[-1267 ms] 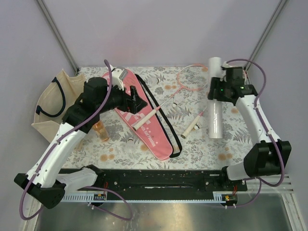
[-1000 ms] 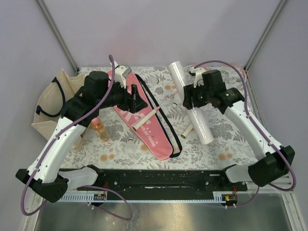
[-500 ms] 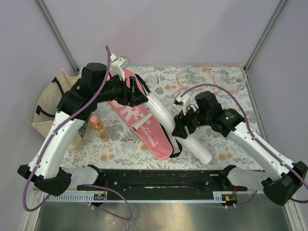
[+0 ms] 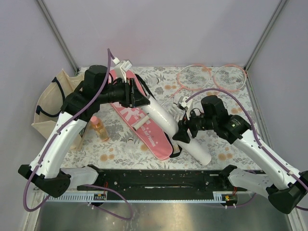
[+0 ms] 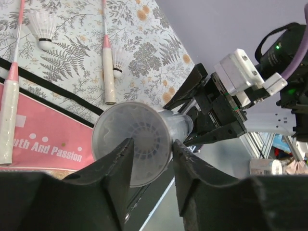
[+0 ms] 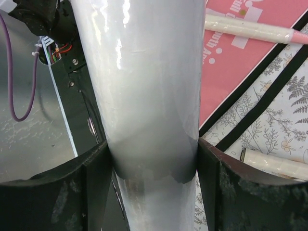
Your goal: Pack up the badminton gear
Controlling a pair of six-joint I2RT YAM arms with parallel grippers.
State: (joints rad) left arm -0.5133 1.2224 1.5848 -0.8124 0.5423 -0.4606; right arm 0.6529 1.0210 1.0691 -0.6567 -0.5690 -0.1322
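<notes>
Left wrist: we see the left gripper (image 5: 151, 141) closing on the long white tube's (image 5: 137, 156) ribbed translucent end; the right gripper (image 6: 151, 159) grips its glossy middle.

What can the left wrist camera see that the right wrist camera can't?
Only the left wrist view shows two shuttlecocks and the open end of the white tube. Only the right wrist view shows a purple cable loop over the grey metal floor. Both show the tube, the pink cover, its black strap and white racket handles.
</notes>
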